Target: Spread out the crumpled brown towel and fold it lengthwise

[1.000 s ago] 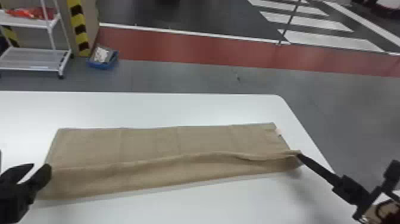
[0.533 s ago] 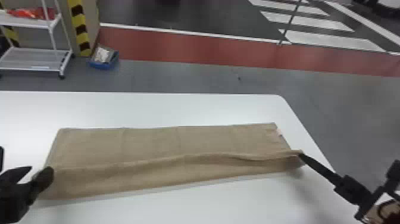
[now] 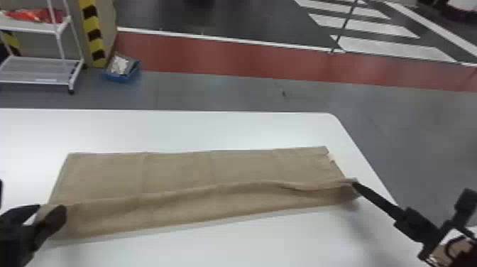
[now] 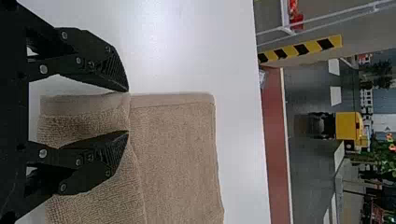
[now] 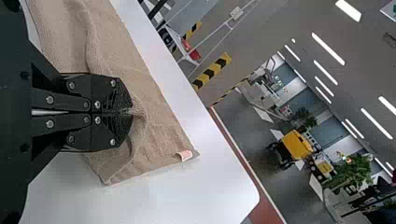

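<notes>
Near the right edge of the table (image 3: 213,131), the right gripper (image 3: 355,184) pinches the towel (image 3: 177,172). The left gripper (image 3: 50,208), spread, hides part of it.

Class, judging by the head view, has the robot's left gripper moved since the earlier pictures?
Yes, slightly: the left gripper is farther from the far edge of the white table, toward the robot.

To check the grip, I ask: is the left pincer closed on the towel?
No, the left pincer is open, its fingertips standing apart with the brown towel visible through the gap between them.
</notes>
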Tool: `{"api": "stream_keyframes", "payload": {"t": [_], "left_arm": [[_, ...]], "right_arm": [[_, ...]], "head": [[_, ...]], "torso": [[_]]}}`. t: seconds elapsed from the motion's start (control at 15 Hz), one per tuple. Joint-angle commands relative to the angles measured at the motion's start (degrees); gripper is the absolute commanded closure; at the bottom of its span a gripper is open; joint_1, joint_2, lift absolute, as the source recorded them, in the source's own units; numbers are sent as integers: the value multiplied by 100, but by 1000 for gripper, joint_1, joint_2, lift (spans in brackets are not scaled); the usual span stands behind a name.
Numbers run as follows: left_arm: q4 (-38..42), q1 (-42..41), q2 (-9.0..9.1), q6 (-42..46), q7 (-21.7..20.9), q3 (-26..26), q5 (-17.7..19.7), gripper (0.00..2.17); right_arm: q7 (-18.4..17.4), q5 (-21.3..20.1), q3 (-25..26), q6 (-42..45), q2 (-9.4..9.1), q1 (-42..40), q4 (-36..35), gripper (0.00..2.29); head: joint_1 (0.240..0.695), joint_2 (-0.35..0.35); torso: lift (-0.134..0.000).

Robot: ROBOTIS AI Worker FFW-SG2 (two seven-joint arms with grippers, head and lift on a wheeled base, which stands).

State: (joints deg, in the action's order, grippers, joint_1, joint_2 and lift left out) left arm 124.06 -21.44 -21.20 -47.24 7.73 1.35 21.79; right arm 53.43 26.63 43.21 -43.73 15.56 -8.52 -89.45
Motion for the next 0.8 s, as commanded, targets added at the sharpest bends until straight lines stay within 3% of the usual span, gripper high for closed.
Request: {"api": "stream_keyframes", "payload": {"t": [0.0, 0.33, 0.4, 0.47, 0.6, 0.73], "left_arm": [[22, 0, 11, 0, -26, -39, 0, 677], [22, -9, 11, 0, -18, -47, -26, 701], [22, -9, 11, 0, -9, -56, -17, 805], [22, -9, 20, 17, 44, -56, -17, 1075], [57, -18, 20, 35, 70, -47, -35, 1079], [145, -176, 20, 509, 167, -12, -52, 1376]], "right_arm": [[1, 0, 3, 0, 0, 0, 16, 1298], [1, 8, 12, 0, 0, 0, 7, 1298], [1, 8, 3, 0, 0, 0, 16, 1298], [1, 8, 12, -18, 0, 0, 7, 1298], [1, 8, 21, -18, 0, 0, -2, 1298], [1, 8, 65, -18, 0, -9, -11, 1298]], "head": [[695, -250], [695, -261], [695, -261], [695, -261], [695, -259], [695, -257]], "torso": [[-124], [-124], [-124], [-124], [-124], [-124]]}}
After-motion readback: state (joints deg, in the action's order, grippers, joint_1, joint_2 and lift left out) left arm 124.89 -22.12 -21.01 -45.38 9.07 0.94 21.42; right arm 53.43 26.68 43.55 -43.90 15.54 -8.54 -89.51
